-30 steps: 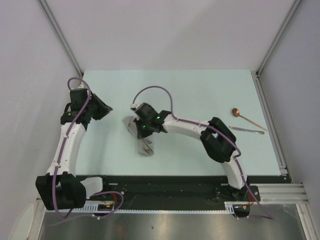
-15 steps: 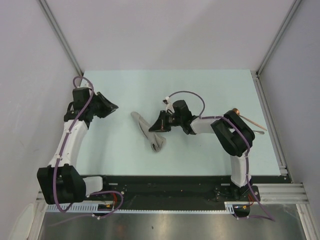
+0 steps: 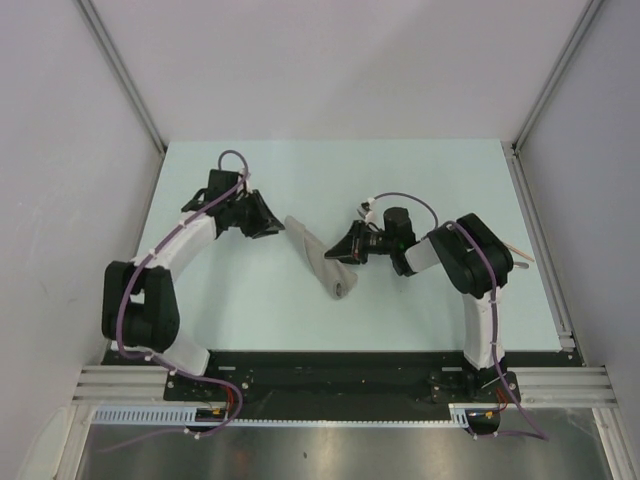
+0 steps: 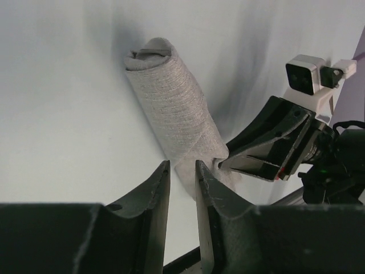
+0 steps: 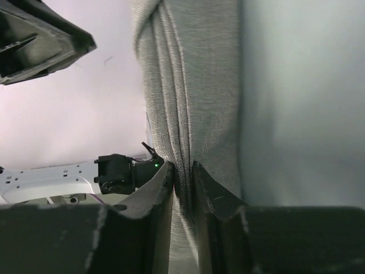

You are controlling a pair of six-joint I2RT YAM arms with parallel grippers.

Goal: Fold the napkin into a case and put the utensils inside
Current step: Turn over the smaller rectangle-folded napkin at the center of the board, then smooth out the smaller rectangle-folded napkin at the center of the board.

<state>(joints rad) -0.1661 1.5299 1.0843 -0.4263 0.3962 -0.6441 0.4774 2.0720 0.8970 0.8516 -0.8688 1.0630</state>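
We see the rolled napkin (image 3: 316,256) lying diagonally mid-frame on the surface (image 3: 420,180). Our right end effector (image 3: 340,252) pinches its fold; our left end effector (image 3: 272,226), slightly apart and empty, sits beside its upper end.

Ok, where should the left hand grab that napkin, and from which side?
Probably best to pinch the far end of the napkin across its width, coming in from the left. The cloth lies as a narrow roll, the right hand pinches its nearer part, and the far end lies free right by the left hand.
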